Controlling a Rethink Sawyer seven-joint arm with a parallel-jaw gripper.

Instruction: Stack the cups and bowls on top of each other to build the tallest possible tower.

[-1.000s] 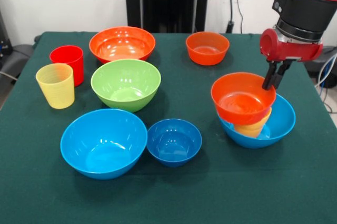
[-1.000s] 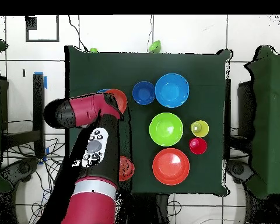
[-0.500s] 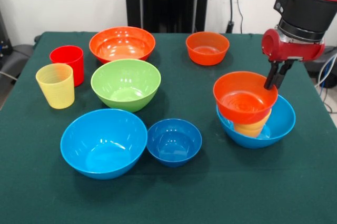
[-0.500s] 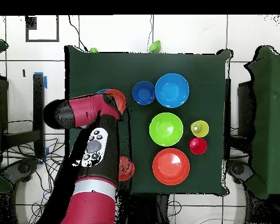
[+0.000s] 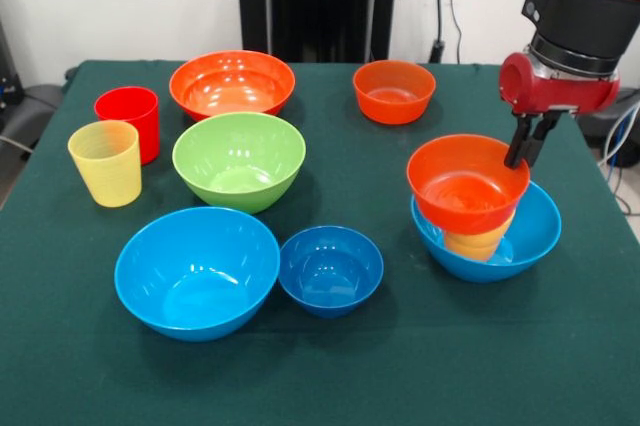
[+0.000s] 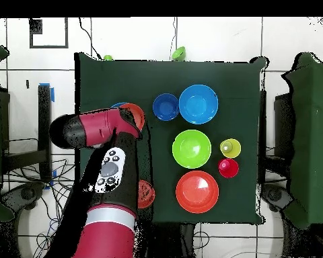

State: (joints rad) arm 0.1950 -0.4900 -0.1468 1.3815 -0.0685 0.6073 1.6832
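The gripper (image 5: 522, 153) pinches the rim of a glossy small orange bowl (image 5: 466, 184), tilted atop the yellow-orange nested cups (image 5: 478, 242) inside a large light-blue bowl (image 5: 535, 236) near the worktop (image 5: 420, 366) edge. Smooth round bowls and tapered tumblers stand apart.

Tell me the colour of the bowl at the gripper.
Orange bowl; the front view shows it best.

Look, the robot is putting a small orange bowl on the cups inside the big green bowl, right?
Not quite. The gripper is holding the small orange bowl on the yellow-orange cups, but those cups sit inside a big light-blue bowl, not the green one. The front view shows the green bowl empty, off by itself.
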